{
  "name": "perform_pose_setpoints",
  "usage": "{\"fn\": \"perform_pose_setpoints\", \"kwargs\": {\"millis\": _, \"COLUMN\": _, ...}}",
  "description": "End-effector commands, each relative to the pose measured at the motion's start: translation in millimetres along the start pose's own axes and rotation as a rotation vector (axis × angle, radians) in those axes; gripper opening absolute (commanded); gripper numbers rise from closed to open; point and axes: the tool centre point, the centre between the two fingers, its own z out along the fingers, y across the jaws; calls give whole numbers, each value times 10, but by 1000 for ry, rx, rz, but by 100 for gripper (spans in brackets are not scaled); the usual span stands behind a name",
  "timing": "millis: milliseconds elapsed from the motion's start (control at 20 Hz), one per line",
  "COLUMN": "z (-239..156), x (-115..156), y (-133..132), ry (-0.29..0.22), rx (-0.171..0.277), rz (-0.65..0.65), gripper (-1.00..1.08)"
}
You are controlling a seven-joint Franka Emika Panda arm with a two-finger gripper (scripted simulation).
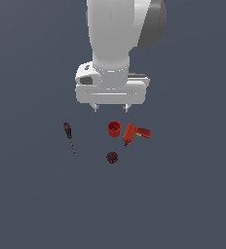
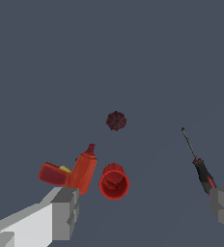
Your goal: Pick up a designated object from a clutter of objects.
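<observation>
1. Flat slate-grey ground [image 1: 32, 204] fills both views, bare apart from four small items lying close together below the arm.
2. Just beside the red cup [image 1: 114, 128], toward the exterior view's right, lies the red-orange power drill [image 1: 134, 133]; in the wrist view the two look nearly touching, though I cannot tell whether they actually meet.
3. A dark maroon ball [image 1: 112, 157] sits near the cup, and a black-and-red-handled screwdriver [image 1: 68, 136] lies well apart toward the exterior view's left.
4. Above the clutter hangs the gripper [image 1: 111, 109], its fingers spread wide with nothing between them; the wrist view shows one finger [image 2: 63, 212] by the drill and the other near the screwdriver handle.
5. I judge this the approach step: the cup is not yet reached.
6. Next, the descent calls for centring over the cup's rim so that one finger slips into the narrow space beside the drill without nudging it.
</observation>
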Motion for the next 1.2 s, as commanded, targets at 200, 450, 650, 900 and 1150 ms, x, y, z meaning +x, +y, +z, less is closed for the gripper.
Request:
{"fn": "perform_pose_setpoints", "kwargs": {"millis": 200, "z": 25, "x": -17, "y": -26, "ry": -9, "rx": 5, "rz": 0, "gripper": 100}}
{"fn": "perform_pose_setpoints", "kwargs": {"millis": 450, "z": 64, "x": -54, "y": -84, "ry": -30, "rx": 16, "rz": 3, "gripper": 100}}
{"fn": "perform_pose_setpoints", "kwargs": {"millis": 650, "z": 66, "x": -53, "y": -83, "ry": -30, "rx": 15, "rz": 3, "gripper": 100}}
{"fn": "perform_pose_setpoints", "kwargs": {"millis": 900, "z": 170, "x": -69, "y": -86, "ry": -28, "rx": 15, "rz": -27, "gripper": 100}}
{"fn": "perform_pose_setpoints", "kwargs": {"millis": 1150, "z": 382, "x": -110, "y": -92, "ry": -23, "rx": 15, "rz": -87, "gripper": 100}}
